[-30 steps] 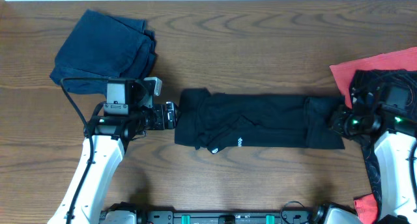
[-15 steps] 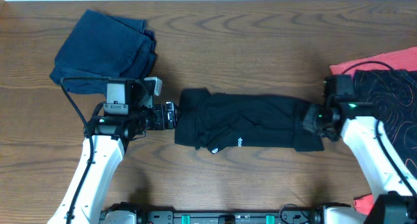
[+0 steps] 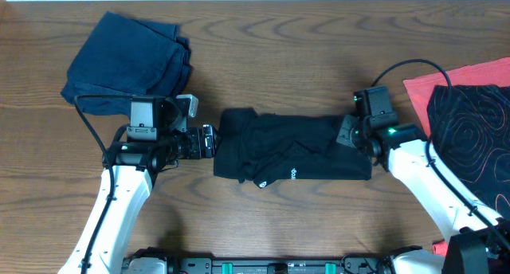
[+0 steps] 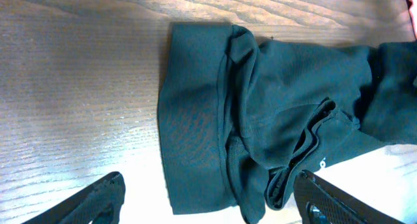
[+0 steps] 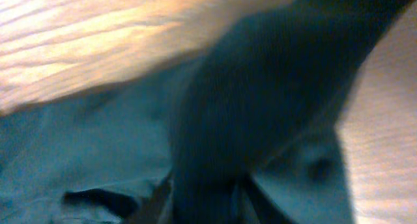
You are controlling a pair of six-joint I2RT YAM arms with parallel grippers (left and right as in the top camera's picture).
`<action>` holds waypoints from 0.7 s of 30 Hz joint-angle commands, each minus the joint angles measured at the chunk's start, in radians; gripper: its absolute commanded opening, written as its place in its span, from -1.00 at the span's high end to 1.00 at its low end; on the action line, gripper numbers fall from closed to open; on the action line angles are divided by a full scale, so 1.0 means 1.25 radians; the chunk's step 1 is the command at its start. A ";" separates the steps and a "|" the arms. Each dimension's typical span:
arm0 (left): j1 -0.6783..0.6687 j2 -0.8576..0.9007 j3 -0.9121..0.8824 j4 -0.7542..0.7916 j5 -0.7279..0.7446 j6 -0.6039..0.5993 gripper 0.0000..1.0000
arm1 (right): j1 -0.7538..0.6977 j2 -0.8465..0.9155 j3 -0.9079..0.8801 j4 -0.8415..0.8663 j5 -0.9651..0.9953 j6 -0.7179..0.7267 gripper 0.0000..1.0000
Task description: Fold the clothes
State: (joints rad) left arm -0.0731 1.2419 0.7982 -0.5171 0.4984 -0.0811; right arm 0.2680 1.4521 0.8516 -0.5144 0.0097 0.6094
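Black T-shirt (image 3: 295,150) folded into a long band mid-table (image 3: 319,35), between my two arms.
A folded navy garment (image 3: 127,63) lies far left and a red cloth (image 3: 470,75) at the right edge. My left gripper (image 3: 209,140) stands spread just beside the shirt's left end. My right gripper (image 3: 347,135) sits over its right end, and I cannot tell whether it is pinching.

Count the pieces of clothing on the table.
4: navy one back left, black T-shirt centre, red one far right, patterned black one on it. More may be hidden.
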 commanded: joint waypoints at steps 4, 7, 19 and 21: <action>0.003 -0.001 0.014 -0.002 0.006 0.007 -0.69 | 0.048 0.005 0.008 0.004 -0.008 -0.022 0.97; 0.003 -0.001 0.014 -0.004 0.006 0.007 -0.69 | 0.034 0.005 0.008 -0.007 -0.005 -0.022 0.95; 0.003 -0.001 0.014 -0.004 0.005 0.007 -0.69 | 0.018 0.006 0.007 -0.053 -0.084 -0.087 -0.05; 0.003 -0.001 0.014 -0.004 0.005 0.007 -0.69 | 0.018 0.011 0.003 -0.064 -0.084 -0.086 -0.13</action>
State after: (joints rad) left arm -0.0731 1.2419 0.7982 -0.5232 0.4984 -0.0811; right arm 0.2958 1.4532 0.8516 -0.5842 -0.0757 0.5144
